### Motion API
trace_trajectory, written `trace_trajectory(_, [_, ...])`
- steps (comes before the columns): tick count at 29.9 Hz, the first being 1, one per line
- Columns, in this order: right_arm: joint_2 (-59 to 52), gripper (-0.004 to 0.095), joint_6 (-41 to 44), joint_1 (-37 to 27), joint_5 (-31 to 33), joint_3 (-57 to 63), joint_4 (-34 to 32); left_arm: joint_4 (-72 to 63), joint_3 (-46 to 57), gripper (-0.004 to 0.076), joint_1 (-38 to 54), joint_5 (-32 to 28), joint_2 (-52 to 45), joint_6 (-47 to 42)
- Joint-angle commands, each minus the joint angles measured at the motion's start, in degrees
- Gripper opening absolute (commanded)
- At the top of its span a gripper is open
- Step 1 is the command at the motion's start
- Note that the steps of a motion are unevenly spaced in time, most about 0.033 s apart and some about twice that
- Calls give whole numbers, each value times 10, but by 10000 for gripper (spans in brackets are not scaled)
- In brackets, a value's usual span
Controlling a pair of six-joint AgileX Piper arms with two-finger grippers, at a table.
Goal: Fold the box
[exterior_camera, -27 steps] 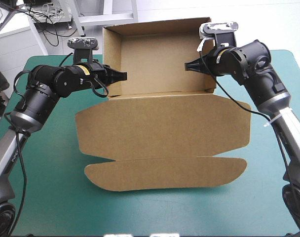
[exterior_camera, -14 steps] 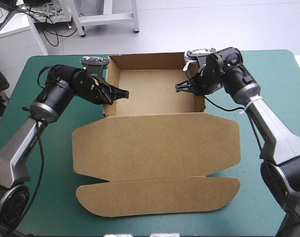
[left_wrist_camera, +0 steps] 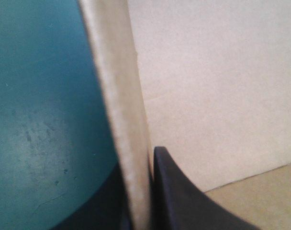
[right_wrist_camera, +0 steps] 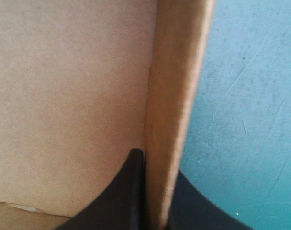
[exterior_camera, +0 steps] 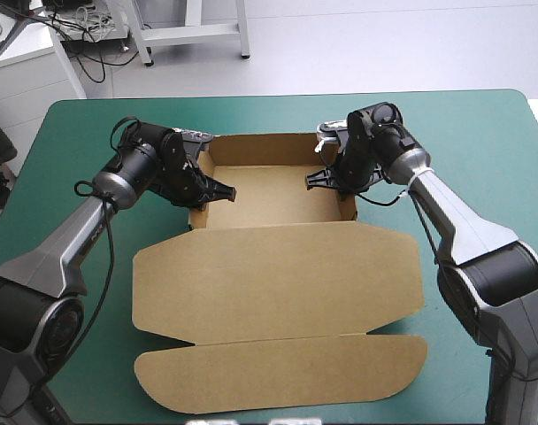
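Board is lying flat across the lower half of the frame: the box [exterior_camera: 251, 301] is resting on the teal-green counter [exterior_camera: 105, 310], with its rounded tuck flap [exterior_camera: 282, 372] nearest the bottom edge and the wide lid panel [exterior_camera: 322, 257] spreading just above it. Beyond the lid, in the upper middle of the frame, the tray [exterior_camera: 269, 190] is standing with its walls raised. The left jaws are pinching the tray's left wall [left_wrist_camera: 121, 120], all but shut on the board, with one black finger inside the tray and the other outside over the counter. The right jaws are gripping the right wall [right_wrist_camera: 176, 96] in the same way. The step in hand is most likely lowering the box by its side walls and setting it down on the counter. The next move is probably calling for both jaws to be letting go gently, without dragging the walls outward, leaving the lid lying open.
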Motion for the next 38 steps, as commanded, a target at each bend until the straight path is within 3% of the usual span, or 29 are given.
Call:
trace_trajectory(1, [-20, -15, -34, 4, 6, -16, 18, -49, -20, -7, -9, -9, -15, 44])
trace_trajectory(6, [-20, -14, -41, 4, 6, -16, 18, -66, -20, 45, -9, -5, 1, 61])
trace_trajectory(10, [-20, 63, -45, 4, 6, -16, 21, -84, -20, 228, -9, -3, 4, 61])
trace_trajectory(12, [-20, 189, -45, 4, 6, -16, 31, -84, -20, 346, -9, -3, 4, 59])
trace_trajectory(15, [-20, 481, -45, 4, 6, -16, 45, -84, -20, 510, -9, 1, 4, 48])
trace_trajectory(17, [-20, 674, -45, 4, 6, -16, 48, -84, -20, 558, -9, 1, 4, 40])
trace_trajectory(20, [-20, 809, -40, 4, 6, -16, 48, -84, -20, 561, -9, 1, 4, 40])
trace_trajectory(38, [-81, 809, -45, -4, 5, -17, -15, -30, -46, 561, -9, -11, -72, 42])
